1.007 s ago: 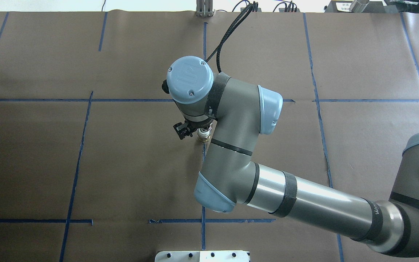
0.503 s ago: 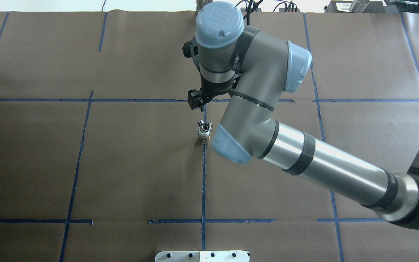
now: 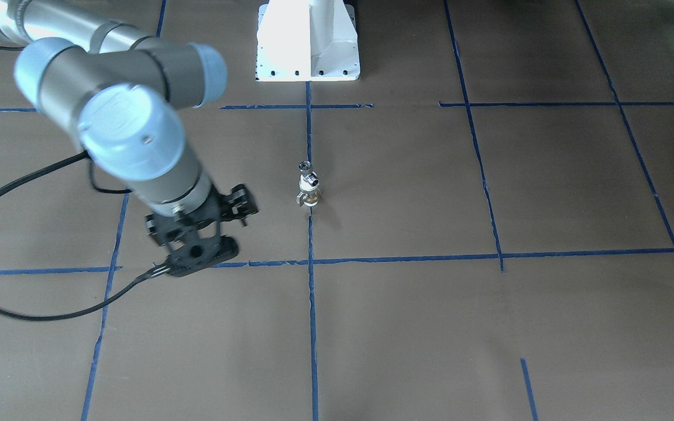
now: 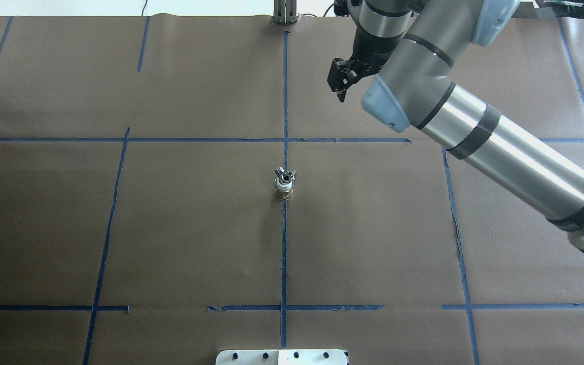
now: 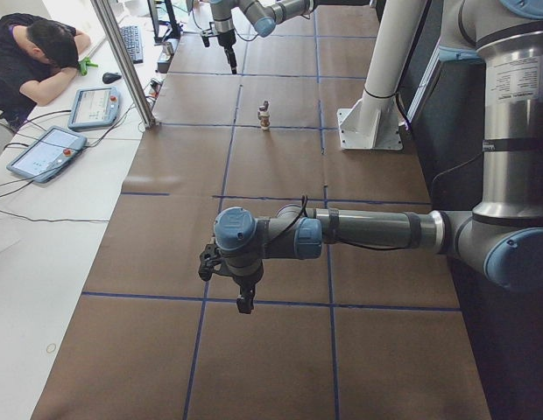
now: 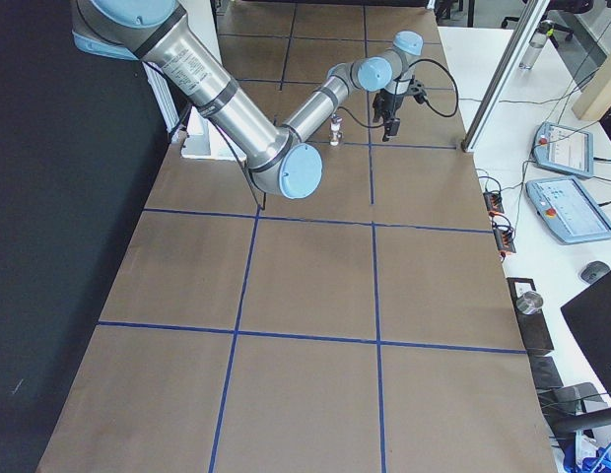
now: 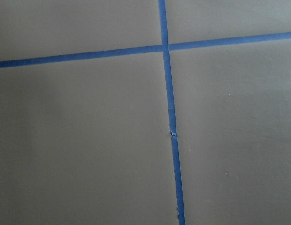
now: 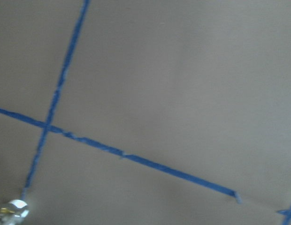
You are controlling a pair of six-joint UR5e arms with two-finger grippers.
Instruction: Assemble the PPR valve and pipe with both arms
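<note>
PPR valve (image 4: 284,191) upright on centre tape line (image 4: 284,248), pipe (image 4: 285,176) atop | my right gripper (image 4: 341,86) well apart, carrying nothing, jaw gap unclear | left gripper (image 5: 245,302): cannot tell | brown paper (image 4: 170,228) surface, operator (image 5: 39,57) at side desk (image 5: 44,219)

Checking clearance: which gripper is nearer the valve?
Right. The right gripper hangs beyond the valve, toward the robot's right; left gripper is far off at the left end of the table.

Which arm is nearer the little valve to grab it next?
Right, probably. The right gripper hangs a short way beyond the valve; the left gripper hovers much farther away.
</note>
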